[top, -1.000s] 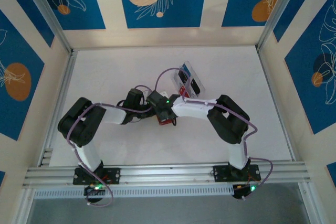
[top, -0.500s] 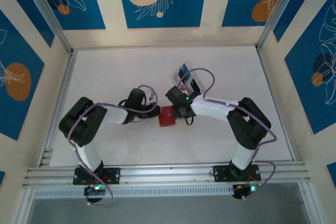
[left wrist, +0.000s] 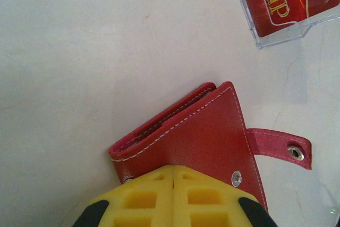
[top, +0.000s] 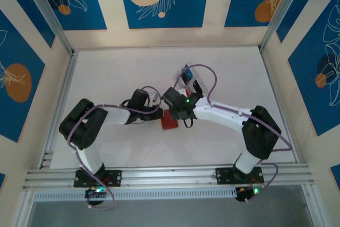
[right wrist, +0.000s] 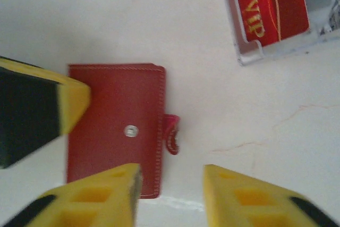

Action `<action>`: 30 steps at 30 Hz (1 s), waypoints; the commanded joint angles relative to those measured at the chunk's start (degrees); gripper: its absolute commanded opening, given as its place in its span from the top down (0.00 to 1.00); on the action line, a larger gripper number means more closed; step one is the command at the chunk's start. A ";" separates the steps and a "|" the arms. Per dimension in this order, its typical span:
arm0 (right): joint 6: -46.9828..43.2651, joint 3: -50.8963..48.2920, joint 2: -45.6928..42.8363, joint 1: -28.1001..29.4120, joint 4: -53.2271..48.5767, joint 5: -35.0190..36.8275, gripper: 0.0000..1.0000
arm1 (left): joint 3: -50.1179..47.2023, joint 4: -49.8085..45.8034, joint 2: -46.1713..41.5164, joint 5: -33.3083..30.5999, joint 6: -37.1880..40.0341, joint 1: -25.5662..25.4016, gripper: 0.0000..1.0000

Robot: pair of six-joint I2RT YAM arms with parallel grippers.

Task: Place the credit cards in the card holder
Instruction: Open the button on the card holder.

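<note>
Flatly folded, stitched red leathery card holder (left wrist: 196,131), left gripper (left wrist: 174,176) pressed together, right gripper (right wrist: 171,179) spread.

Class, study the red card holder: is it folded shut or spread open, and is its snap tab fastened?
Folded but unfastened: the card holder shows its red outside, its tab sticking out off the stud.
</note>
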 commanded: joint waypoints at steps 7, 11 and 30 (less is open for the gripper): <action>-1.29 4.23 7.38 -1.76 1.54 -9.16 1.00 | 0.46 -4.28 1.05 -0.25 0.58 -2.12 1.00; -0.98 2.03 9.39 -4.20 4.02 -10.45 1.00 | 0.37 -4.67 0.70 -0.43 0.69 -2.23 1.00; 0.29 -4.55 13.82 -10.30 9.65 -17.08 1.00 | 0.23 -5.50 0.47 -0.48 1.21 -2.31 1.00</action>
